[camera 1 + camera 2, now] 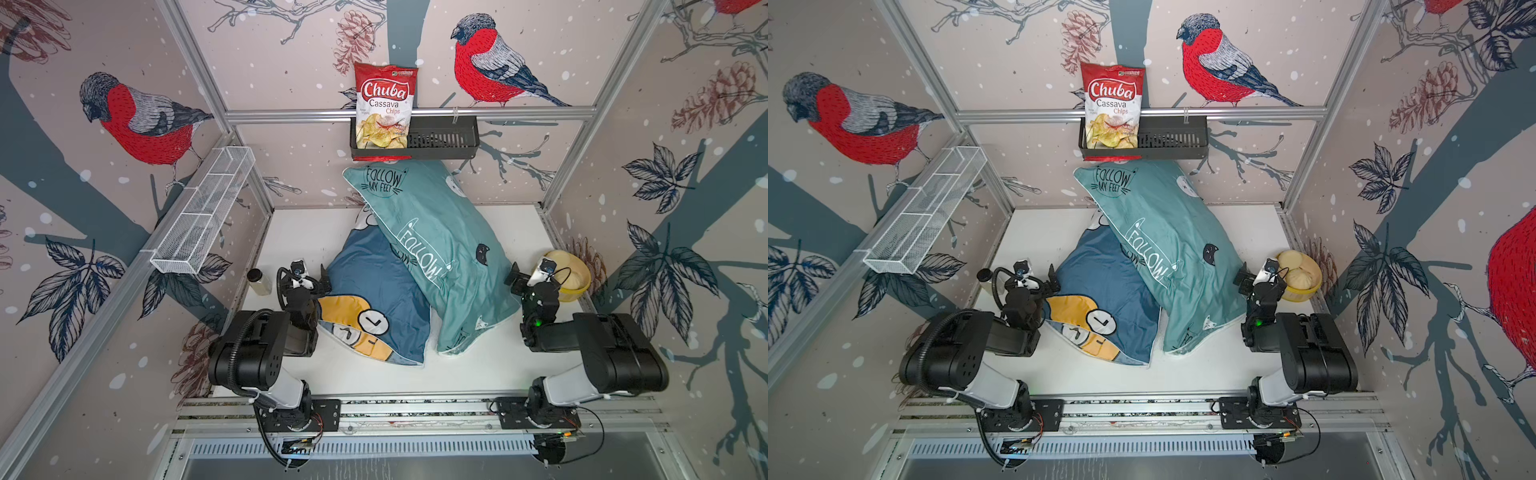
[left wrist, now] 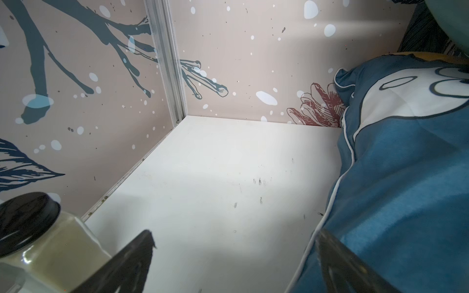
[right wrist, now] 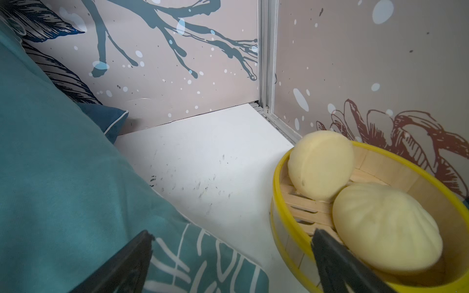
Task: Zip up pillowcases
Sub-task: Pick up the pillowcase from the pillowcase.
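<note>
Two pillowcases lie on the white table in both top views. The dark blue pillow (image 1: 374,299) (image 1: 1106,291) with yellow faces lies flat at the middle left. Leaning against the back wall, the teal pillow (image 1: 436,241) (image 1: 1167,237) overlaps the blue one's right side. My left gripper (image 1: 308,277) (image 2: 234,232) stands open at the blue pillow's (image 2: 406,177) left edge, one finger against its white piping. On the other side my right gripper (image 1: 528,276) (image 3: 231,232) is open between the teal pillow (image 3: 63,165) and a yellow basket. No zipper shows.
A black-lidded jar (image 1: 258,281) (image 2: 38,241) stands just left of the left gripper. A yellow steamer basket (image 1: 579,289) (image 3: 280,182) with two buns sits beside the right gripper. On the back wall, a chips bag (image 1: 384,108) sits in a black basket (image 1: 444,141). A white wire basket (image 1: 203,212) hangs on the left wall.
</note>
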`<action>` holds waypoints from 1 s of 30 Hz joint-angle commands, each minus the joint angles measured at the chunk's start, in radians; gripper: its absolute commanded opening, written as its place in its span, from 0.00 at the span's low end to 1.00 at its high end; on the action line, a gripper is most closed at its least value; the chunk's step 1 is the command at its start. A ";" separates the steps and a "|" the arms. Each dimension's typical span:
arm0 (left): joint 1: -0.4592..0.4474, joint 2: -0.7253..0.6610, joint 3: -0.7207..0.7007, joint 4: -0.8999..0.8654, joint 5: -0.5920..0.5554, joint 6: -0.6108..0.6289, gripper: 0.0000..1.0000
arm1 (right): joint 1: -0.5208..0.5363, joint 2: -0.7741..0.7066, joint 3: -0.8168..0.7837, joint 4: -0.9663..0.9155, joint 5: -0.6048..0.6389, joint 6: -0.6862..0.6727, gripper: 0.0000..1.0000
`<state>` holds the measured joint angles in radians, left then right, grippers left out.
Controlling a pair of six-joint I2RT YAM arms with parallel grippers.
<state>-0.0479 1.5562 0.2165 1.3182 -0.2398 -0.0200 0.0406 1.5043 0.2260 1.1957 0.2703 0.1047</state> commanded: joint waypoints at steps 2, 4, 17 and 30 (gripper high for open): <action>0.002 0.002 0.001 0.026 -0.003 0.006 1.00 | 0.002 -0.003 0.000 0.023 0.009 -0.006 1.00; 0.003 0.002 0.001 0.026 -0.002 0.005 1.00 | 0.002 -0.004 0.000 0.022 0.009 -0.006 1.00; 0.004 0.002 0.004 0.019 0.005 0.004 1.00 | -0.001 -0.001 0.003 0.019 0.007 -0.004 1.00; -0.033 -0.442 -0.061 -0.215 -0.091 -0.017 0.92 | -0.021 -0.311 0.181 -0.587 -0.048 0.082 1.00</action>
<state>-0.0635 1.2423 0.1745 1.1965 -0.2539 -0.0212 0.0231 1.2621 0.3607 0.9119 0.2504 0.1349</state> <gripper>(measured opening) 0.910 0.999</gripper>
